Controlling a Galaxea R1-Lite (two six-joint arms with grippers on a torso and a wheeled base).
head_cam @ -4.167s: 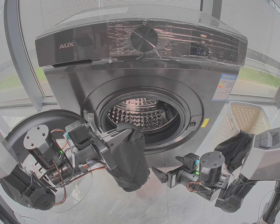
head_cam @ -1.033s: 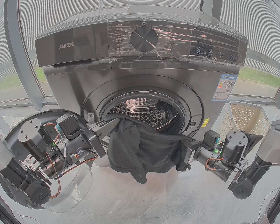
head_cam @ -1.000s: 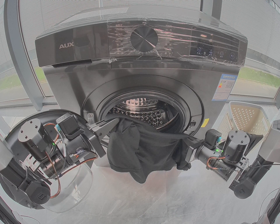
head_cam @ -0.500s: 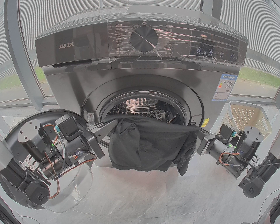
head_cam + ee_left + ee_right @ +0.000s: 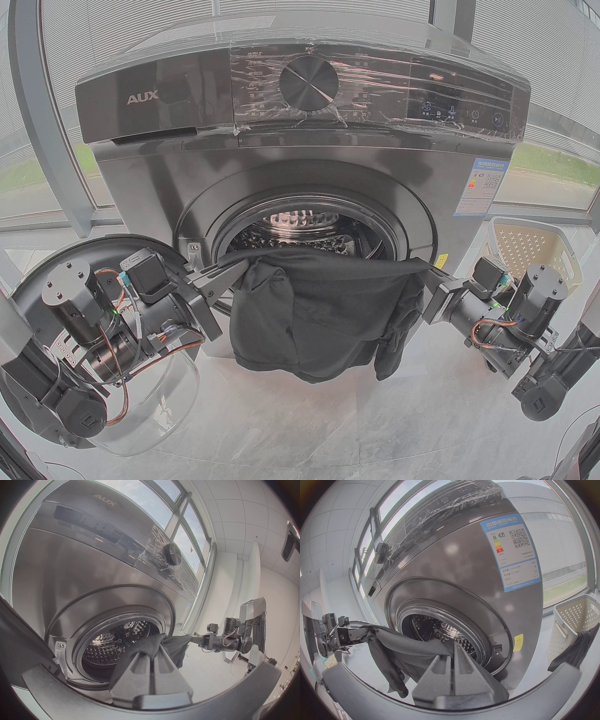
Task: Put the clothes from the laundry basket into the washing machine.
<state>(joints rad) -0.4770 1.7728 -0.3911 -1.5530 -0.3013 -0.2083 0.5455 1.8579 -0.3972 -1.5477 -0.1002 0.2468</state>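
From where I stand, the black garment (image 5: pixel 325 300) hangs spread like a curtain across the mouth of the washing machine (image 5: pixel 144 181), its top edge drawn into a nearly level line between the 2 grippers. The left gripper (image 5: pixel 242 269) has its fingers pressed together on 1 upper corner of the cloth, just in front of the left side of the door ring. The right gripper (image 5: pixel 424 275) is pinched tight on the opposite corner, at the right side of the ring. Below that taut edge the fabric sags in loose folds, and a longer flap dangles lowest near the right gripper's end. The perforated drum (image 5: pixel 300 228) shows above the cloth, so the garment sits outside the opening and covers its lower half. Each arm comes in from its own side with the forearm low and roughly level, and the 2 grippers point inward toward each other and slightly down. The round door (image 5: pixel 106 247) stands swung open behind the left arm. The laundry basket (image 5: pixel 531 244) sits on the floor just beside the machine's right side, with another dark garment (image 5: pixel 578 650) draped over its rim.
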